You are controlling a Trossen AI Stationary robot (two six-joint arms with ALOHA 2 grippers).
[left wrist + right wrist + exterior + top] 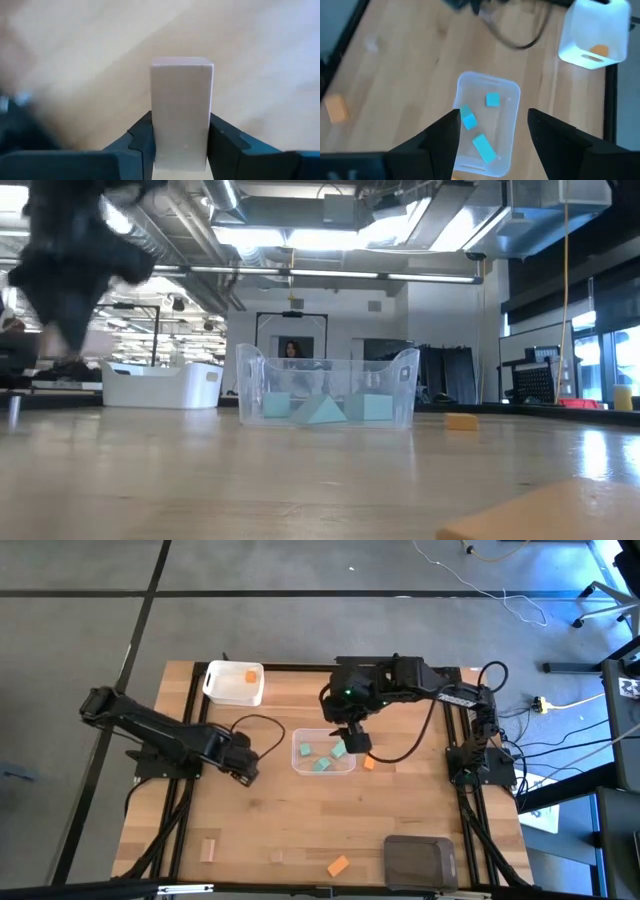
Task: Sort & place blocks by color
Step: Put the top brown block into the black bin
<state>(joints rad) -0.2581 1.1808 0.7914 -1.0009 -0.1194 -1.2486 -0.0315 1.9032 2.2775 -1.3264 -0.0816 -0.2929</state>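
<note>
The wooden table (300,830) carries a clear tub (323,752) at its middle. Relative to that tub: a white tub (234,683) sits toward the far left corner, a grey tub (420,860) near right, an orange block (369,763) just beside its right, another orange block (338,865) and two tan blocks (208,850) along the near edge.

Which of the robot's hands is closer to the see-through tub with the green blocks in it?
The right hand: it hangs open over the clear tub. The left hand is off to the tub's side, gripping a pale wooden block.

Three blocks (322,758) lie in the middle tub (300,766); one block (250,677) in the far-left tub (218,690).
</note>
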